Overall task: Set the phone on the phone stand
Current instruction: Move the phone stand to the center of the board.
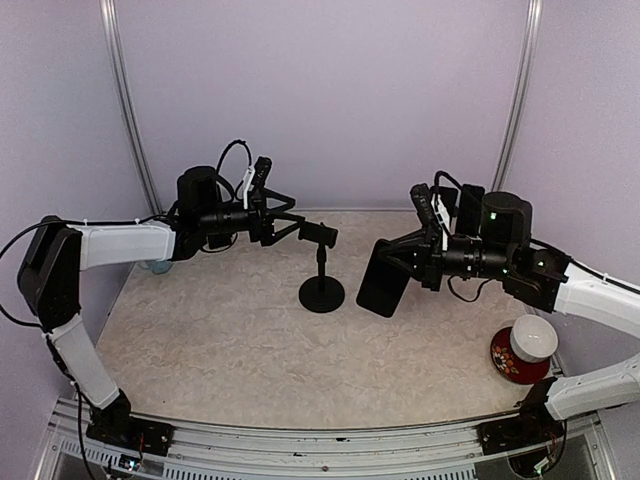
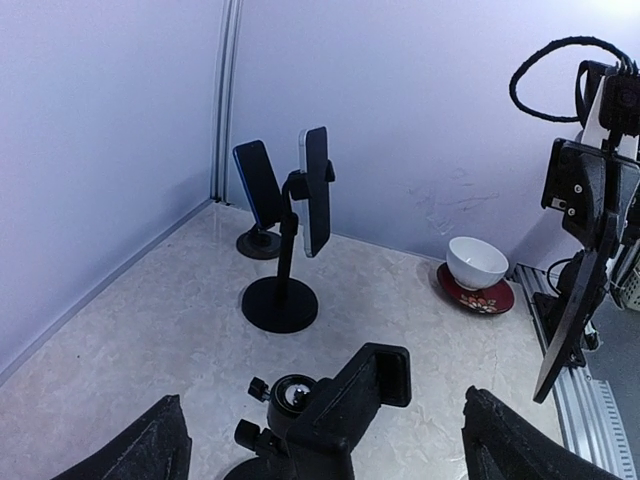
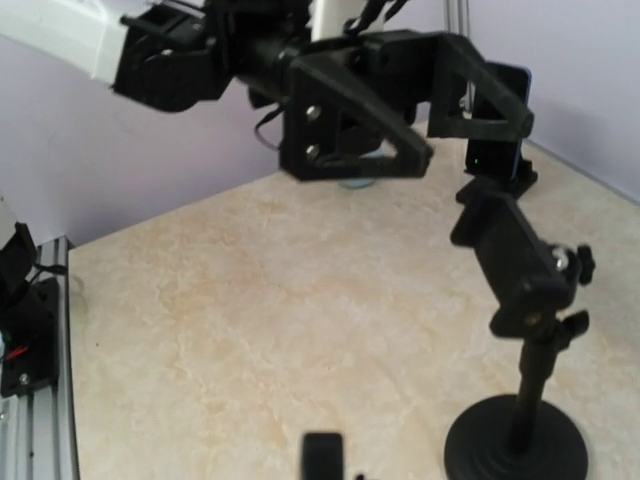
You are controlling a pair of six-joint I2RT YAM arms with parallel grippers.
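The black phone stand has a round base (image 1: 322,295) and a clamp head (image 1: 321,235) at the middle of the table. My left gripper (image 1: 290,227) is open. Its fingers (image 2: 150,445) are just short of the clamp head (image 2: 365,395) without closing on it. My right gripper (image 1: 400,262) is shut on the black phone (image 1: 382,280) and holds it tilted in the air, just right of the stand. In the right wrist view the stand (image 3: 522,290) is at right with the left gripper (image 3: 400,110) above it. Only a small black tip shows at the bottom edge.
A white bowl (image 1: 533,337) sits on a red saucer (image 1: 505,362) at the front right. It also shows in the left wrist view (image 2: 478,262). Two other stands carrying phones (image 2: 316,190) (image 2: 258,185) stand by the far wall. Purple walls enclose the table.
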